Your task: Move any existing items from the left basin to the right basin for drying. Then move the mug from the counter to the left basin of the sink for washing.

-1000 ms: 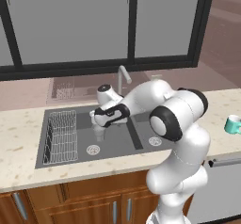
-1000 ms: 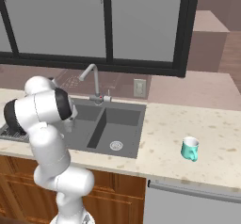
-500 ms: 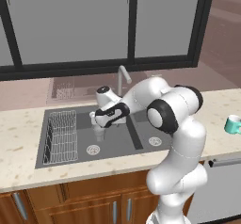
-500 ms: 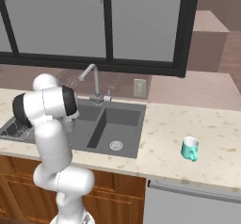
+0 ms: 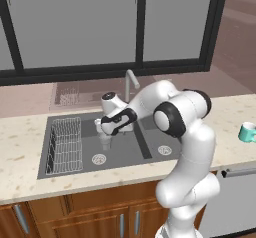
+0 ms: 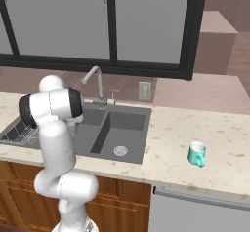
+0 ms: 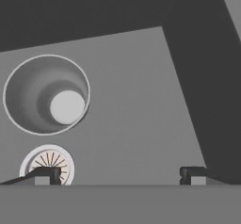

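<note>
A small translucent grey glass (image 5: 105,142) stands upright in the left basin (image 5: 120,154), just above its round drain (image 5: 99,158). My gripper (image 5: 106,131) hovers right over the glass, open and holding nothing. In the hand view I look down into the glass (image 7: 46,94). It lies to the left of the gap between my fingertips (image 7: 120,175), beside the drain (image 7: 47,164). The teal mug (image 5: 246,132) stands on the beige counter (image 5: 225,112) far to the right. The mug (image 6: 197,154) is well clear of the right basin (image 6: 128,133).
A wire rack (image 5: 64,144) fills the left part of the left basin. The chrome faucet (image 5: 131,82) rises behind the divider between the basins. The right basin's drain (image 5: 162,149) lies beside my arm. Windows stand behind the counter.
My hand has sunk a little toward the glass in the left basin and the elbow has shifted. The jaws stay open. Glass and mug have not moved.
</note>
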Robot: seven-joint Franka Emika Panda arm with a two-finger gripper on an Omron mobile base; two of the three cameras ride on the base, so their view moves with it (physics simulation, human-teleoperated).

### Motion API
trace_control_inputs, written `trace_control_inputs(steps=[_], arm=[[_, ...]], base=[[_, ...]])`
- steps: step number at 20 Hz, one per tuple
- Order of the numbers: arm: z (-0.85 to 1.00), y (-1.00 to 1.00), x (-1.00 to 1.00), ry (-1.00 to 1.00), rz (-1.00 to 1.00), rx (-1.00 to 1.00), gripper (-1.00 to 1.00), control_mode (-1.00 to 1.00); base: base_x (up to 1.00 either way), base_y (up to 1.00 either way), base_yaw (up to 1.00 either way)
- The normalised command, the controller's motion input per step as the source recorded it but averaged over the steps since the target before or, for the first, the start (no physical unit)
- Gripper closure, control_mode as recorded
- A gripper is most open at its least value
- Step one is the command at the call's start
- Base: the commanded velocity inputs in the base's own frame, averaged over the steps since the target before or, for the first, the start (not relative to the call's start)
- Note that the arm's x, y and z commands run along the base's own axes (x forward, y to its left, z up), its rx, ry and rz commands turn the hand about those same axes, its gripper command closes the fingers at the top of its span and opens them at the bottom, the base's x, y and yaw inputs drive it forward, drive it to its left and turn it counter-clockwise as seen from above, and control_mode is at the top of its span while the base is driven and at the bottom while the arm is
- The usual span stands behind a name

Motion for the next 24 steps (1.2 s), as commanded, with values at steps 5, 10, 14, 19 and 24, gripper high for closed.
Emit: trace_control_inputs(steps=[5, 10, 14, 19, 24], arm=[[-0.1, 0.01, 0.1, 0.0, -0.01, 0.0, -1.0, -1.0], [-0.08, 0.06, 0.11, 0.0, -0.01, 0.0, -1.0, -1.0], [-0.07, 0.08, 0.09, -0.01, -0.01, 0.0, -1.0, -1.0], [-0.06, 0.07, 0.09, -0.01, -0.01, 0.0, -1.0, -1.0], [-0.05, 0.03, 0.07, -0.03, -0.01, 0.0, -1.0, -1.0]], base=[[0.0, 0.0, 0.0], [0.0, 0.0, 0.0], [0.0, 0.0, 0.0], [0.0, 0.0, 0.0], [0.0, 0.0, 0.0]])
